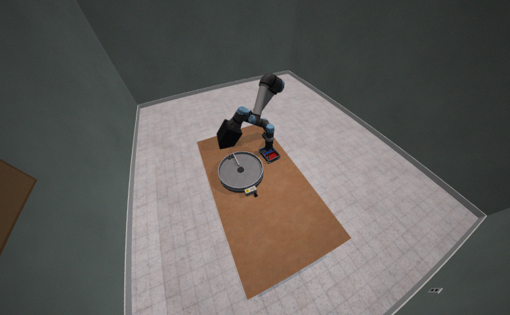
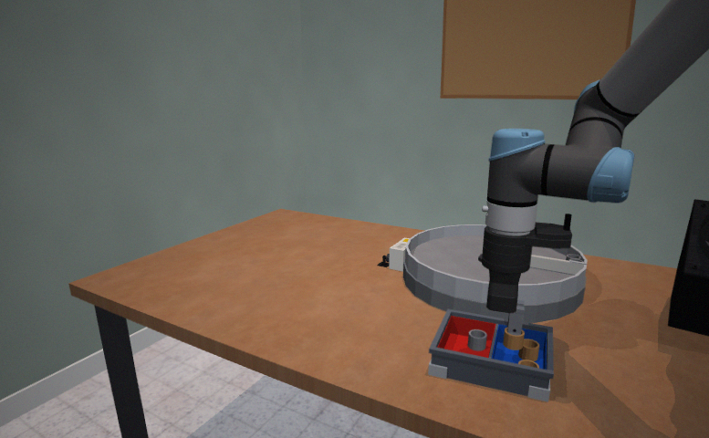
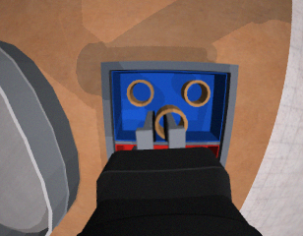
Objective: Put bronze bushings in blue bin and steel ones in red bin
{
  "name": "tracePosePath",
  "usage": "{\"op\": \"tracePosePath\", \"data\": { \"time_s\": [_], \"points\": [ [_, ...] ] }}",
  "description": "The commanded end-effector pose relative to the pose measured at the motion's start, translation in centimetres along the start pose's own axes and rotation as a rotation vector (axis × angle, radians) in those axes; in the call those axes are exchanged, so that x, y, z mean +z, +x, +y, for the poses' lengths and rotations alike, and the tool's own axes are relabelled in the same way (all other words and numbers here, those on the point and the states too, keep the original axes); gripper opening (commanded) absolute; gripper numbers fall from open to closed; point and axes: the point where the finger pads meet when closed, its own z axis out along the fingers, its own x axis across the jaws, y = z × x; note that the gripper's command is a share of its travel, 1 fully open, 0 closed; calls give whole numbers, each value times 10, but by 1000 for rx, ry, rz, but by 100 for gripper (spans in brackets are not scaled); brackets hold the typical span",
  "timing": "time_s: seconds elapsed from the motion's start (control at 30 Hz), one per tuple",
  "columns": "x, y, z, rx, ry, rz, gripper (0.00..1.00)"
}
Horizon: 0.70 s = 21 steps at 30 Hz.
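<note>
My gripper [image 2: 514, 330] [image 3: 158, 120] is shut on a bronze bushing [image 2: 514, 339] [image 3: 186, 123]. One finger appears inside the ring and the other outside. The bushing is inside the blue bin [image 2: 501, 356] [image 3: 166, 84], near the divider; its contact with the floor is unclear. Two more bronze bushings stand there, one [image 2: 530, 349] [image 3: 141, 105] beside the held one and one [image 2: 528, 362] [image 3: 197, 105] partly hidden by the front wall in the exterior view. A steel bushing [image 2: 477, 341] stands in the red bin [image 1: 273, 155] [image 2: 450, 344]. Small bushings [image 1: 230, 157] sit on the turntable [image 1: 230, 179] [image 2: 444, 252] by its bar; their metal is unclear.
The turntable's raised rim stands close beside the bins. A pale bar [image 1: 236, 160] [image 2: 556, 264] crosses part of it. A small white box [image 1: 250, 189] [image 2: 399, 255] sits at the rim. The black robot base [image 1: 229, 134] stands at the table's end.
</note>
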Motion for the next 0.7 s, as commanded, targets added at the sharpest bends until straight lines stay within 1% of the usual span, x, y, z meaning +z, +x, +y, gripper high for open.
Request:
{"op": "tracePosePath", "data": {
  "time_s": [0.0,0.3,0.67],
  "points": [
    [3,0,0,0,-1,0,0],
    [10,0,0,0,-1,0,0],
    [12,0,0,0,-1,0,0]
  ]
}}
